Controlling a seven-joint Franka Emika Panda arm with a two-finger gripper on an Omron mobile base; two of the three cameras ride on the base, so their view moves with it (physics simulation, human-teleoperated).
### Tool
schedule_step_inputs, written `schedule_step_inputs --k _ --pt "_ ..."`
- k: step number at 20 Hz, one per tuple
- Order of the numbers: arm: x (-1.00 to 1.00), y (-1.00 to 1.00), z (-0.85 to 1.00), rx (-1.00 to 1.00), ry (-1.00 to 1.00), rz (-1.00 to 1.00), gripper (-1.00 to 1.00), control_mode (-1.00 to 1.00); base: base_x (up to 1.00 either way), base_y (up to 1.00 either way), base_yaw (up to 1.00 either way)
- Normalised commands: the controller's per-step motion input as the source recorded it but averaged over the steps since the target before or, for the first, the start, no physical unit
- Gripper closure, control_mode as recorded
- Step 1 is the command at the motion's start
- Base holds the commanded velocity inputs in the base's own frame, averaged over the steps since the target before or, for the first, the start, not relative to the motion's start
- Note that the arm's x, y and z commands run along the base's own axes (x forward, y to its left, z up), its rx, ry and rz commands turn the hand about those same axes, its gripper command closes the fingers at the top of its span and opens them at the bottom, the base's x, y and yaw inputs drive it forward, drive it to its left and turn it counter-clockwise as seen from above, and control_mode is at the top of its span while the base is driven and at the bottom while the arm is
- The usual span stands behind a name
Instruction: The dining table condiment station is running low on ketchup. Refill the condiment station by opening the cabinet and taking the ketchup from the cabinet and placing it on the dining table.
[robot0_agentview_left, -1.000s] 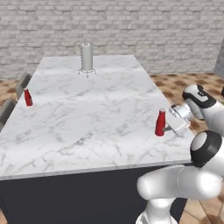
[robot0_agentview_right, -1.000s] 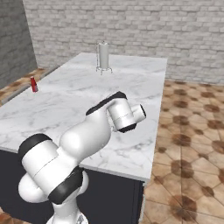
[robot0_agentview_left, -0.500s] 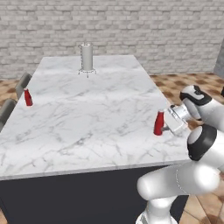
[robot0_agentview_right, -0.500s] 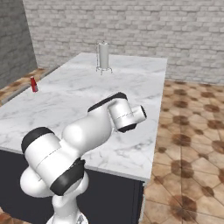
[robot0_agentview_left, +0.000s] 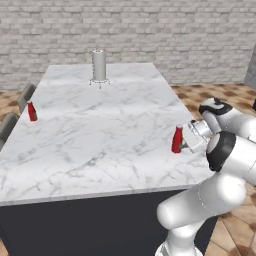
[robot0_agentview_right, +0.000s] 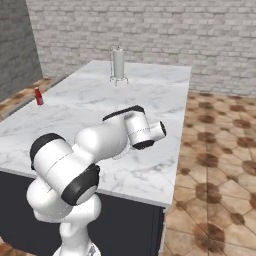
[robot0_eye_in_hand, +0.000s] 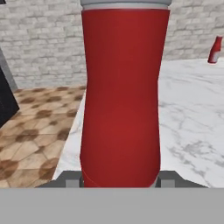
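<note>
The ketchup (robot0_agentview_left: 177, 139) is held upright just above the marble desk (robot0_agentview_left: 100, 130), close to its right-hand edge and toward the near end. The tool (robot0_agentview_left: 186, 146) reaches it from the side, out over that edge, and grips the bottle low on its body; in the hand view the red bottle (robot0_eye_in_hand: 123, 96) sits squarely between the two fingertips (robot0_eye_in_hand: 70, 180), with the marble under it. The base is not yet resting on the desk but held a hair above it.

The main risk, as I judge it, is the edge. The bottle is tall for its narrow foot and is near the drop to the tiled floor (robot0_agentview_right: 220, 165). If the tool lets go while the bottle is tilted or not quite down, it could topple and roll off. If the fingers drag on it while backing away, they could pull it toward the edge, since the retreat goes that way. A clean release and a straight pull-back would be the safe course.

Little else crowds the spot. A second small red bottle (robot0_agentview_left: 32, 111) stands at the far left edge of the desk, well apart, and also shows in the hand view's upper right. A grey upright cylinder (robot0_agentview_left: 99, 66) on a small stand sits at the far end, well clear. Grey chair backs (robot0_agentview_left: 24, 97) rise beside the left edge. Nothing stands between the tool and its way back.
</note>
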Motion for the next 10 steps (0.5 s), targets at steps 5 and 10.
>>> schedule_step_inputs --k 5,10 --pt "0.12 0.00 -0.19 0.00 0.00 0.00 1.00 -1.00 0.00 0.00 0.00" --pt "0.03 0.00 -0.31 -0.01 -0.04 0.00 1.00 -1.00 0.00 0.00 0.00"
